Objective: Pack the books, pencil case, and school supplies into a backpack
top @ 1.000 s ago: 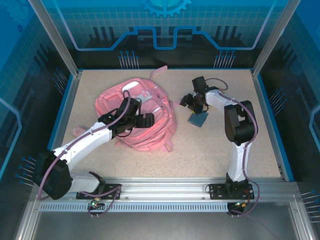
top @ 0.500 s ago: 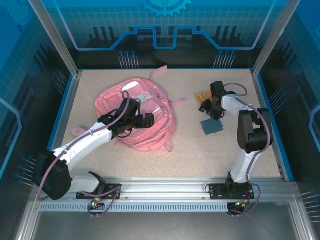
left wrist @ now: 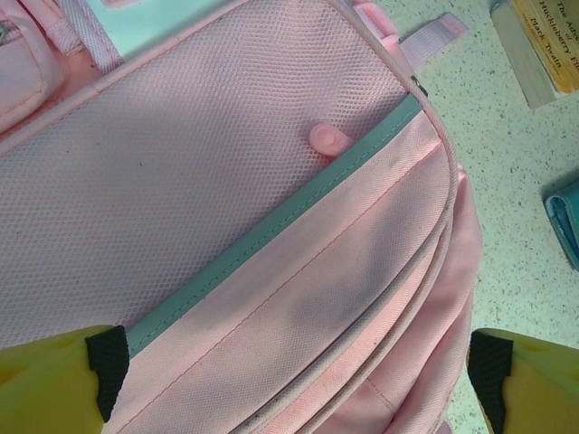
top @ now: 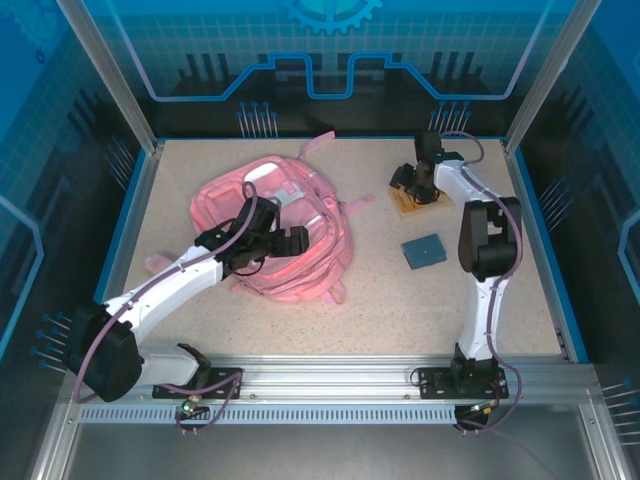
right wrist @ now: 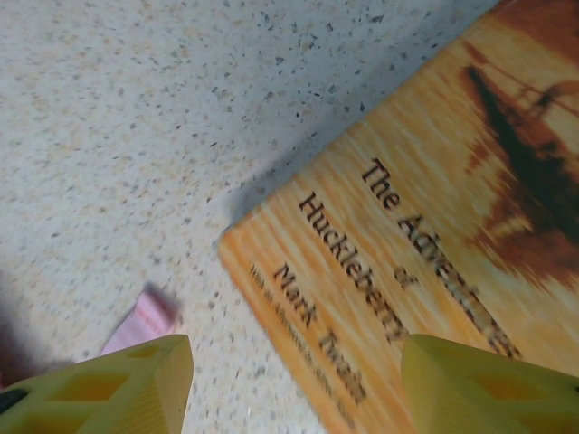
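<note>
The right gripper (right wrist: pixel 294 389) has its yellow fingers set apart with nothing between them, low over the near corner of the tan-orange flat book with a dark picture (right wrist: pixel 434 235); the book's edge runs between the two fingers, which I judge to be a line-up for pinching that edge, since a thin book lying flat on the speckled beige tabletop (top: pixel 300 330) offers little else to grip; whether the tips touch the cover or the table I cannot tell, as the wrist view cuts them off at its lower border. The left gripper (left wrist: pixel 298 380) has its jaws spread wide and empty, just above the soft pink fabric backpack (left wrist: pixel 226 181), over its mesh panel (left wrist: pixel 163 172) and grey-green trim; probably it waits there to steady or open the bag for the book.

The backpack lies flat at left centre of the table, the book at the far right, well apart; a pink strap tab (right wrist: pixel 140 321) reaches towards the book without touching it; a small teal flat piece (top: pixel 423 250) lies near the book, on the side towards the arms.

From above, the right wrist covers much of the book; its title can mostly be read in the wrist view, "The Adventures of Huckleberry"; I cannot make out the bag's main opening, and its fabric hides whatever is inside.
</note>
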### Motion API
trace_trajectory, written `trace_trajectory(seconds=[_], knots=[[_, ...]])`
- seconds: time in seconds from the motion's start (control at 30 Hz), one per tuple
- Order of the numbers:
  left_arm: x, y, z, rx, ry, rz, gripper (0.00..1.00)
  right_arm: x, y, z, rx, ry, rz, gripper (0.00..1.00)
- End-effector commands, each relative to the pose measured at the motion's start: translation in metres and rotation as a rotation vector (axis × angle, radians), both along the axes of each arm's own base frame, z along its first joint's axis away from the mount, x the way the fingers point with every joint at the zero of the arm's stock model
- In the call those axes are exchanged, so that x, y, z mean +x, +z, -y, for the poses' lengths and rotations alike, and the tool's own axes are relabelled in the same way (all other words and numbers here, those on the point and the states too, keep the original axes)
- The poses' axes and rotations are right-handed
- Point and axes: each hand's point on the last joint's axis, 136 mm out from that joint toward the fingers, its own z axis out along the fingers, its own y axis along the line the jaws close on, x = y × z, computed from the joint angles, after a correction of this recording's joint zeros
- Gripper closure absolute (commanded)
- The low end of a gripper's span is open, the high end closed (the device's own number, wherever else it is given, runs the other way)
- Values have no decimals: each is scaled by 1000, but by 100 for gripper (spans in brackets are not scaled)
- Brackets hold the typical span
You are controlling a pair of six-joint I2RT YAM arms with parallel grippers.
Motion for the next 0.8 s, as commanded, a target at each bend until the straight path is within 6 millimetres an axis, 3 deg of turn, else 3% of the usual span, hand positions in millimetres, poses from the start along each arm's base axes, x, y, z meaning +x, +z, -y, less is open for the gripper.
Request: trace_trajectory(seconds=[0.0,0.17,0.27,0.47,0.77], knots=[[-5,4,2,-48,7,-9,1,-6,-22,-7,25,20,-98,37],[-5,5,5,-59,-4,-13,1,-21,-46,-16,51,35,-178,37],[-5,7,8,-66,-17,-15,1,-46,-53,-20,40,67,-244,37],[-1,11,19,-96,-47,-29,1,-105,-58,-39,87,160,-313,37],[7,20,48,-128,-125,-38,2,-217,-48,-87,117,324,-368,38]])
